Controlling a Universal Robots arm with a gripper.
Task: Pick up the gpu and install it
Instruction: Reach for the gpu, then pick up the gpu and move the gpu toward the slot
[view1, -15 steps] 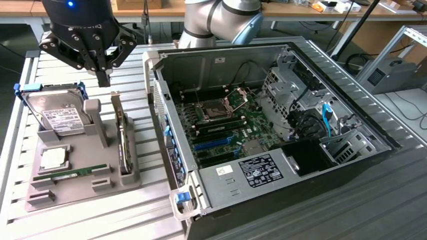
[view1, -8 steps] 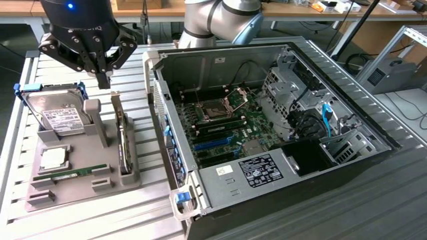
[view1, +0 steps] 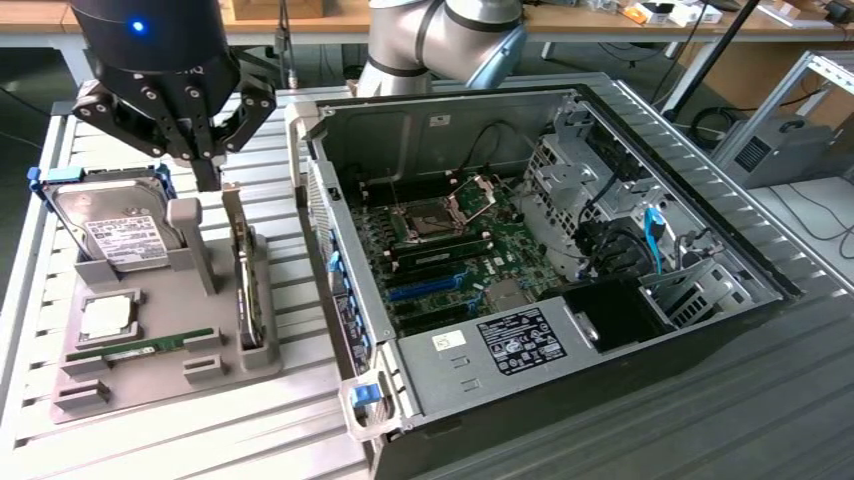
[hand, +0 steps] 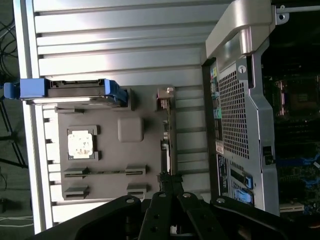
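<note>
The pincer (view1: 204, 178), closed and empty by the upright gpu (view1: 243, 270), could ram its edge, tipping it in its tray (view1: 147, 375).

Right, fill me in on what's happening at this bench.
The robot arm's claw hangs shut over the grey parts holder, beside the open computer case. It is nearest the gpu, which stands on edge in the holder and is not yet installed. Whether the claw touches the card I can't tell. A hard drive and a memory stick sit in the same holder.
</note>
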